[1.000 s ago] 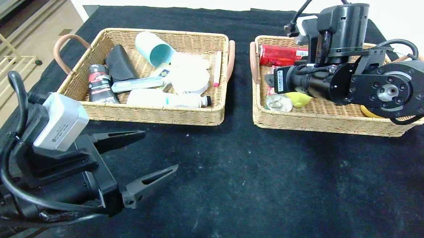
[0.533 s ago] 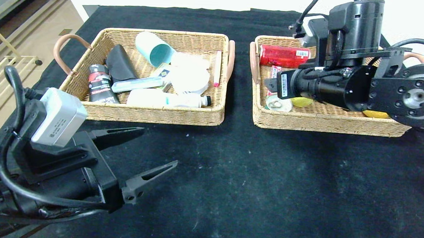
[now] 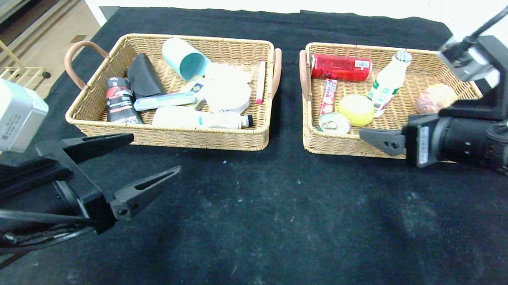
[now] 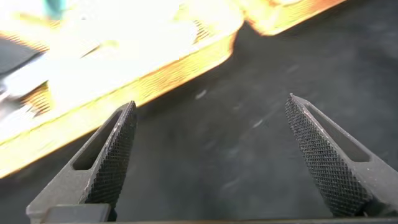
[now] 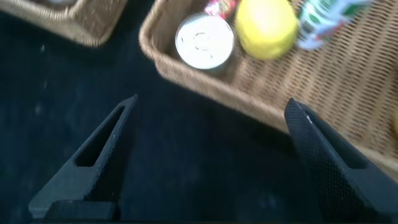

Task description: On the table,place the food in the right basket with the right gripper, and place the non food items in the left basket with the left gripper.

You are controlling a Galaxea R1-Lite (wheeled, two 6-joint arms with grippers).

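The right basket (image 3: 366,148) holds the food: a white milk bottle (image 3: 387,82) lying aslant, a yellow lemon (image 3: 356,109) and a pull-tab tin (image 3: 334,123). My right gripper (image 3: 369,137) hovers just in front of that basket's front wall, open and empty. In the right wrist view the tin (image 5: 204,40) and lemon (image 5: 267,28) lie beyond the open right gripper (image 5: 212,102). The left basket (image 3: 171,136) holds a white brush (image 3: 198,118), a marker (image 3: 260,81) and a clear case (image 3: 165,101). My left gripper (image 3: 155,153) hangs open over the cloth at the near left.
The right basket also contains a red can (image 3: 339,67), a red snack packet (image 3: 328,96) and a round bun (image 3: 434,97). A teal cup (image 3: 184,63), black tube (image 3: 120,105) and black pouch (image 3: 144,80) lie in the left basket. Black cloth (image 3: 276,213) covers the table.
My right arm has pulled back out of the right basket toward the near right, uncovering the lemon and bottle. The left gripper has drawn back a little to the left, still open.
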